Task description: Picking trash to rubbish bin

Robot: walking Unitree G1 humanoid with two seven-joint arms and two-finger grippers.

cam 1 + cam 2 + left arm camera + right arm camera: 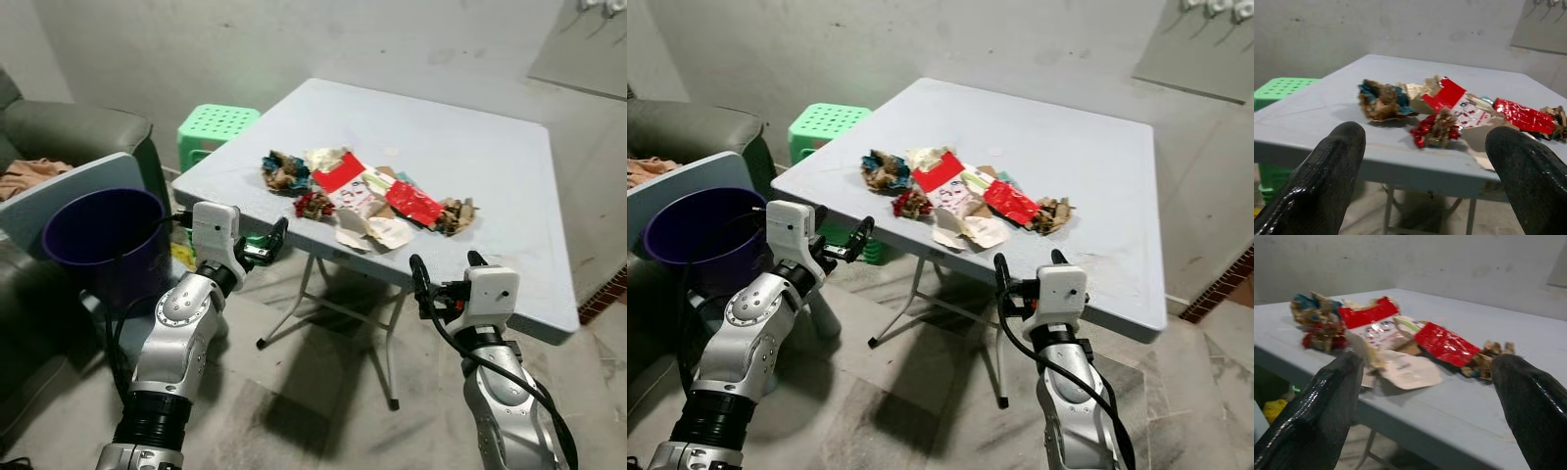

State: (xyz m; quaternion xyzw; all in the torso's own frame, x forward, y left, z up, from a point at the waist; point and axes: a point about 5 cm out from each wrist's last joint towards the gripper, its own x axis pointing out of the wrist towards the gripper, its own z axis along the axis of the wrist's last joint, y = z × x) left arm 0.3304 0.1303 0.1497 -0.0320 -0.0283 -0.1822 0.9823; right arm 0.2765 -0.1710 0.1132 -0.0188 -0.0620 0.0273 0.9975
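A bare grey concrete wall stands behind a pale blue folding table (509, 186), whose thin white legs rest on a marble-patterned tile floor (323, 392). A line of trash lies across the near half of the tabletop: a crumpled brown and teal wrapper (284, 172) at the robot's left, a small red and gold crumpled wrapper (313, 204) just in front of it, a flat red wrapper (339, 173), a printed white and red packet (355, 196), a torn cream paper piece (377, 232) nearest the table edge, a shiny red foil packet (412, 203), and a crumpled brown scrap (456, 215) at the right end. The pieces touch or overlap one another in the middle of the row.

To the left of the table, beside a dark green sofa (69, 132), stands a purple bin (103, 235) with its mouth open upward. A green plastic stool (217, 125) sits behind the table's left corner.

The left gripper (271, 245) is raised just short of the table's near left edge, its two black fingers spread apart and empty, aimed toward the red and gold wrapper. The right gripper (446, 272) is held above and in front of the table's near edge, level with the foil packet, its fingers also spread wide with nothing between them.
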